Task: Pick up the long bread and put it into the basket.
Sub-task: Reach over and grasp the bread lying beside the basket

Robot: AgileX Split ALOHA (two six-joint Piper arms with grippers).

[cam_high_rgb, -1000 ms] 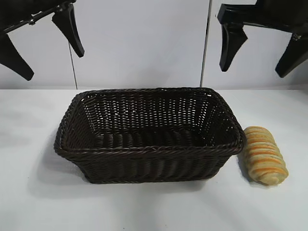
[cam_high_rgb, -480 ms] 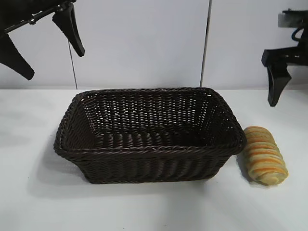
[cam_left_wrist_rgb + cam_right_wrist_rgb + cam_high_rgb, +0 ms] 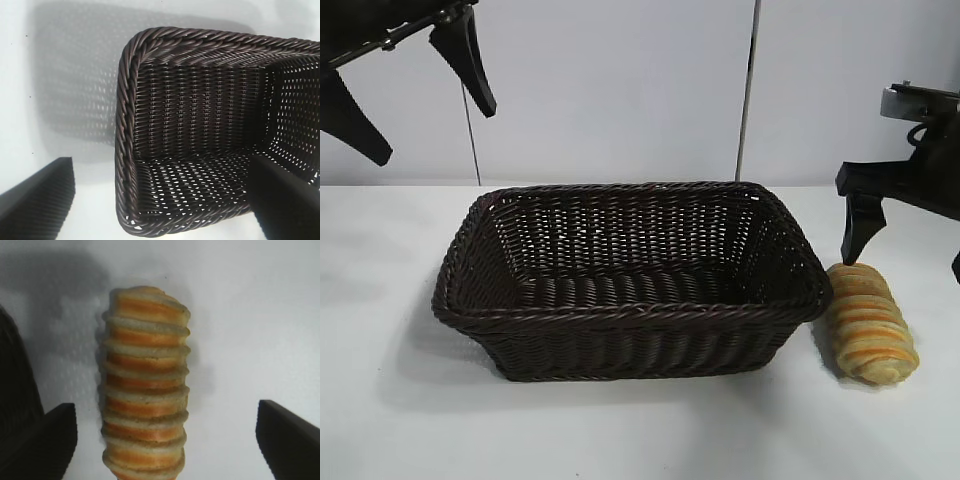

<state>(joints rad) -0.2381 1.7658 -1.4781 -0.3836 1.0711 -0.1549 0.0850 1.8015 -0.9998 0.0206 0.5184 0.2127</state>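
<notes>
since the earlier frame the right gripper (image 3: 905, 245) has dropped from the top corner to just above the far end of the long bread (image 3: 870, 322), while loaf, basket and left arm have stayed put.

nearest the exterior camera, the long bread lies on the white bench (image 3: 640, 430) just beside the basket's right end, pointing away from the camera. the right wrist view shows the ribbed loaf (image 3: 144, 385) running lengthwise between two widely spread fingers (image 3: 42, 442), sitting closer to one finger than the other.

to do this well, i judge the gripper should centre itself across the loaf's width, sink until the fingers flank its middle ribs, then close gently, as bread probably squashes.

behind sits the dark wicker basket (image 3: 630, 312), holding nothing. farthest, the left gripper (image 3: 405, 95) hangs open, high above the basket's left end.
</notes>
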